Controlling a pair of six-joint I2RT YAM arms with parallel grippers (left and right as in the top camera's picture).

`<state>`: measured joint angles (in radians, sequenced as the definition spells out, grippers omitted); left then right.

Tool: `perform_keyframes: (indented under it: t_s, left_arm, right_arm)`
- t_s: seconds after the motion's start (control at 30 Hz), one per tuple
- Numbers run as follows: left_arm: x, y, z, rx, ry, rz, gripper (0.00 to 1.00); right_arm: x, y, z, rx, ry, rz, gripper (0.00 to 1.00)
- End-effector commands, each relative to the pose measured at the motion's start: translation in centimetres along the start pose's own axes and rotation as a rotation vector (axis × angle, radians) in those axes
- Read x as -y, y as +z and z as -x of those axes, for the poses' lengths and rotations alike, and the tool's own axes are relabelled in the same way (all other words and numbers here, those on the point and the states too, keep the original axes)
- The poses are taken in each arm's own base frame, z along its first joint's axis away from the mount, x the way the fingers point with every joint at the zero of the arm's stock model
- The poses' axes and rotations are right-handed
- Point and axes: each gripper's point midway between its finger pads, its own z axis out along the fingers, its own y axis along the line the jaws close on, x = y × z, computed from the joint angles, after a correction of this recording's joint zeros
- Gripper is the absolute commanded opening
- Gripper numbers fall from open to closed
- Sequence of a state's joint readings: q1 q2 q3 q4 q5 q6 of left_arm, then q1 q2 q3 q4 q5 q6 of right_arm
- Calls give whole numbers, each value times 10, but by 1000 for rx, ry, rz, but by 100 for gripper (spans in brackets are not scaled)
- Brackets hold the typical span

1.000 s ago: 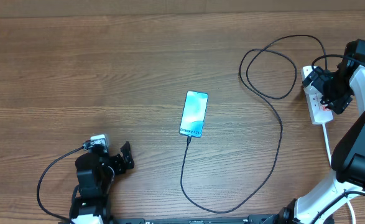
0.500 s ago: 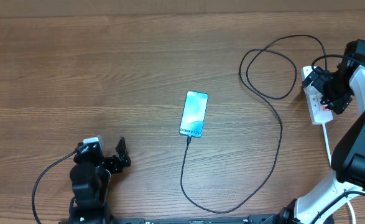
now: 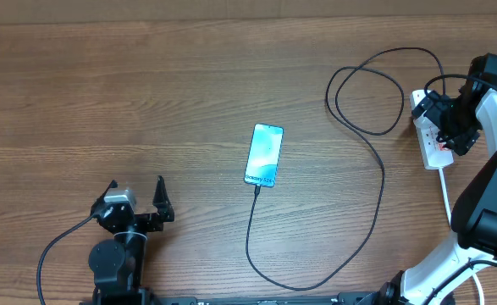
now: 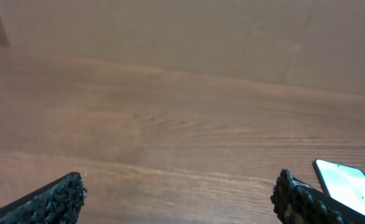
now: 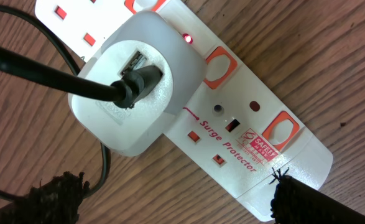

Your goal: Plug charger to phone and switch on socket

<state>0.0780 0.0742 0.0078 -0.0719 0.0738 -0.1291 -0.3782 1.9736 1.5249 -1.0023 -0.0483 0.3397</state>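
Over at the right edge of the table, we find the right gripper hanging just above the socket, its jaws spread wide and holding nothing. A white adapter sits in the strip. The charger runs out of it, loops across the wood and reaches the lower edge of the phone, which lies flat near the middle of the table with its screen lit. From above, the cable's tip seems to meet the phone's port, though it is too small for us to be sure it is seated. The left gripper is rising at the near left, well apart from the phone, jaws wide apart and empty.

We judge the plugging step done and the switching step in hand. A small red light glows beside the adapter, so the strip may be live already — we cannot tell which switch governs that outlet. The next move calls for lowering one fingertip onto the red rocker nearest the adapter and pressing it without nudging the plug or dragging the strip.
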Motion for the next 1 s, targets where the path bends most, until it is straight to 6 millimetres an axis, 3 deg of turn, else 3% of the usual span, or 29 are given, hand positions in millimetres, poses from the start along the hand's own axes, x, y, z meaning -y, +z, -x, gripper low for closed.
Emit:
perform_keyframes:
  t_s: [0.0, 0.27, 0.97]
  left_arm:
    - [0, -2, 5, 25, 72, 8, 100]
    - [-2, -4, 12, 60, 165, 26, 100]
    - [0, -4, 13, 64, 164, 11, 100]
  right_arm:
    - [-2, -8, 3, 22, -5, 16, 100]
    - [-2, -8, 3, 22, -5, 16, 100]
    - [-2, -8, 3, 22, -5, 16, 100]
